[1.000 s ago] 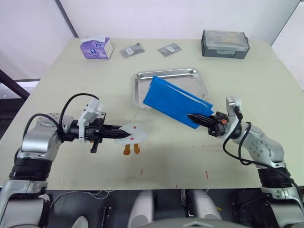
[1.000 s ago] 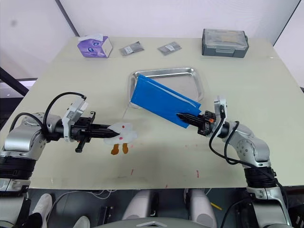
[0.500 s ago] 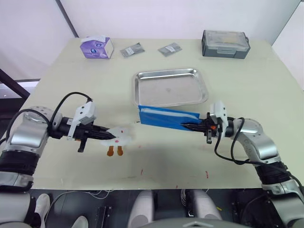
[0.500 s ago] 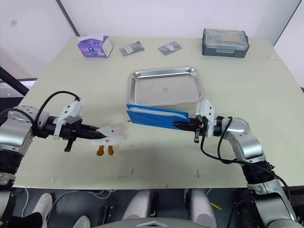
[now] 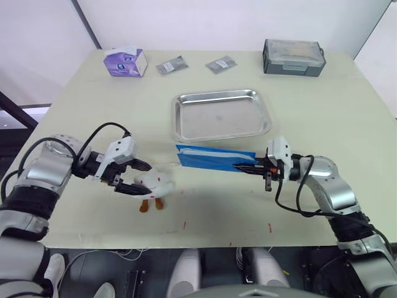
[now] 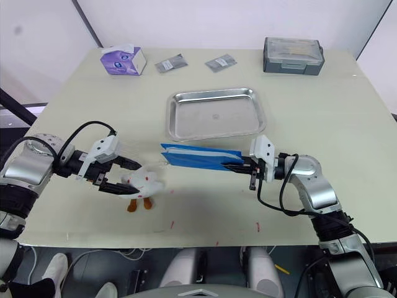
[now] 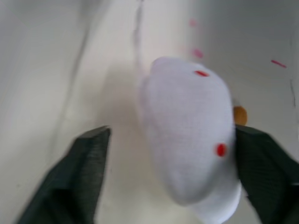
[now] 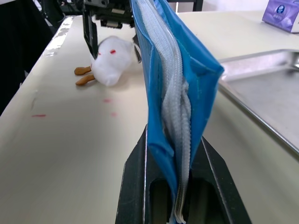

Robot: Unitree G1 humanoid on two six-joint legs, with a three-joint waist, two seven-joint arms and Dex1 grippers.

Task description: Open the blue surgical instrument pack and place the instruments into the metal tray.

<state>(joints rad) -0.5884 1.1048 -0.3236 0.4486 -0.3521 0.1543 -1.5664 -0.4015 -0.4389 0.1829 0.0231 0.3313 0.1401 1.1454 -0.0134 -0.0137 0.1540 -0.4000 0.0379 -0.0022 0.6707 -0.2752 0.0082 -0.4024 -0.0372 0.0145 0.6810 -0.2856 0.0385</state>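
Right gripper (image 5: 248, 168): clamped on one end of the flat blue fold-over instrument pack (image 5: 211, 156), held on edge, long axis running leftward, just in front of the shiny steel tray (image 5: 221, 115). Left gripper (image 5: 138, 177): fingers spread around a white plush toy (image 5: 152, 184).

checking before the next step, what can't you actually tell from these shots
- The instruments: hidden inside the blue surgical instrument pack, held edge-on by the right gripper; the right wrist view shows only its grey zipper.
- Print on the pack's cover: turned away from the head views.
- Contents of the dark grey box: its lid is on.
- Small foil packets: labels too small.
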